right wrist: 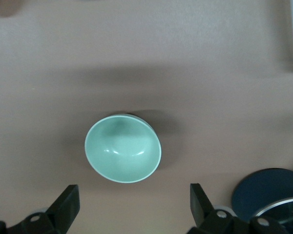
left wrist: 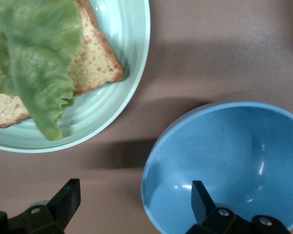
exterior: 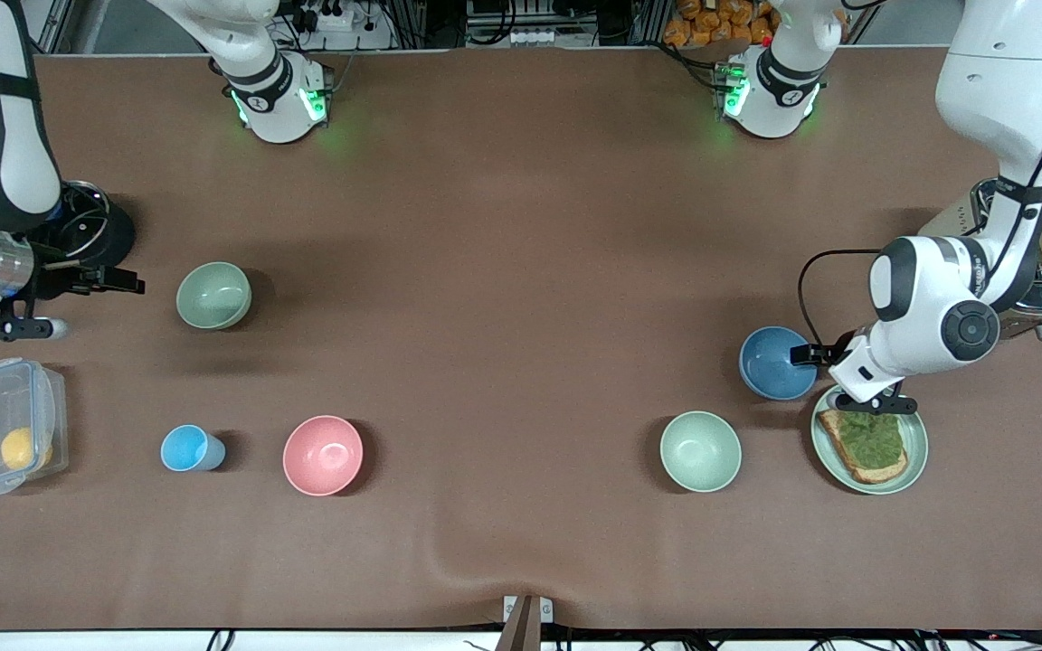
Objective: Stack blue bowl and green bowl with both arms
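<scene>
1. The round, matte medium-blue plastic bowl (exterior: 776,363) sits upright on the brown desk (exterior: 503,271) toward the left arm's end, just beside the flat pale-green plate (exterior: 912,452), which lies a little nearer the front camera.
2. The left hand (left wrist: 136,195) is low at the blue bowl's rim, its fingers spread wide and grasping nothing; one finger (left wrist: 201,196) is inside the bowl, the other over the bare desk between bowl and plate.
3. The round, matte sage-green bowl (exterior: 213,295) stands upright toward the right arm's end, well apart from the blue bowl.
4. The right hand (right wrist: 134,200) hovers above the desk just beside the sage-green bowl, released and empty.
5. The plate carries a slice of toast (exterior: 847,434) topped with a green lettuce leaf (exterior: 874,438).
6. A paler mint-green bowl (exterior: 700,450) rests near the plate, nearer the front camera than the blue bowl.
7. A pink bowl (exterior: 323,455) and a small light-blue cup (exterior: 191,448) stand nearer the front camera than the sage-green bowl.
8. A clear lidded plastic box (exterior: 5,434) lies at the right arm's end of the desk.
9. A metal toaster (exterior: 1041,271) stands at the left arm's end.
</scene>
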